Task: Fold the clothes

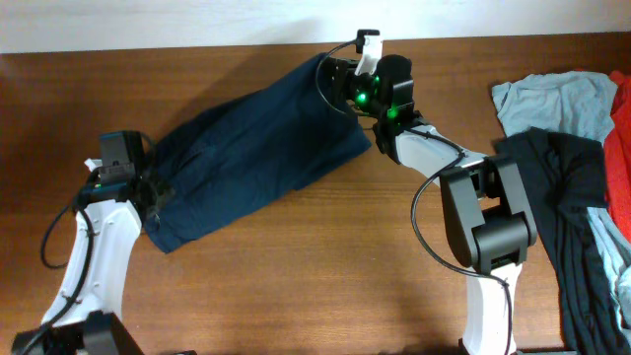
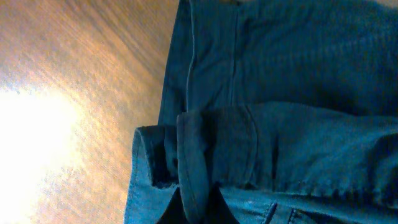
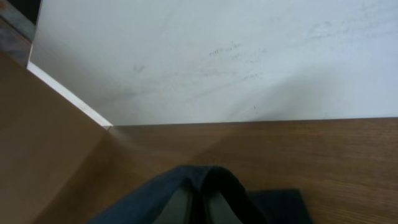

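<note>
overhead: shorts (image 1: 256,143) slant from the table's (image 1: 325,266) left edge to its far edge, limp, light cloth | left wrist: left gripper (image 2: 196,211) pinched shut on a thick stitched fold, the firmest hold | right wrist: right gripper (image 3: 202,202) closed on cloth by the far edge

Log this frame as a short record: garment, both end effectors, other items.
garment: dark navy-blue cloth shorts, held up diagonally over brown wooden table
left end effector: shut on the shorts' lower-left end
right end effector: shut on their upper-right corner
other items: pale light-blue shirt and long black garment, heaped at right
</note>
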Robot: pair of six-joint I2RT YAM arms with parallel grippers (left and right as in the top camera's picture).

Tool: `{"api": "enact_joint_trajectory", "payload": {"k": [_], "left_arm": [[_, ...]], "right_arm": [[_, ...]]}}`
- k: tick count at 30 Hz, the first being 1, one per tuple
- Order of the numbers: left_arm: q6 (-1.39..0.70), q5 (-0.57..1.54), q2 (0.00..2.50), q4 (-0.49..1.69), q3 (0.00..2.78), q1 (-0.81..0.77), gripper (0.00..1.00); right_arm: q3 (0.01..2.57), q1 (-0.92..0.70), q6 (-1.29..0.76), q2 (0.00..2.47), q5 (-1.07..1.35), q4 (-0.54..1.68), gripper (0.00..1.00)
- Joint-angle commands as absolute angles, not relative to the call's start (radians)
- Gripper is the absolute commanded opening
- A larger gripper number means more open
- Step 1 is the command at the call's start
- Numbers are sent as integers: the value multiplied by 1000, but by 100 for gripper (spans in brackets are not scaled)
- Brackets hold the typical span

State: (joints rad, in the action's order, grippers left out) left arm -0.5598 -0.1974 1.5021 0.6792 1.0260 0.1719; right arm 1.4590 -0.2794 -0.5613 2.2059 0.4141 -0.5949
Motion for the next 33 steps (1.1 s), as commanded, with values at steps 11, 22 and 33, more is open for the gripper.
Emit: {"api": "enact_joint_trajectory", "payload": {"k": [11, 22, 33], "left_arm": [[-568, -294, 1632, 614, 1039, 188, 50], [-465, -179, 1630, 699, 1039, 204, 55], [-294, 36, 1440, 886, 1227, 204, 62]], "right_arm": [[1493, -291, -528, 2308, 434, -609, 81], [1495, -199, -584, 2298, 769, -263, 98], [1634, -211, -168, 2031, 550, 462, 98]]}}
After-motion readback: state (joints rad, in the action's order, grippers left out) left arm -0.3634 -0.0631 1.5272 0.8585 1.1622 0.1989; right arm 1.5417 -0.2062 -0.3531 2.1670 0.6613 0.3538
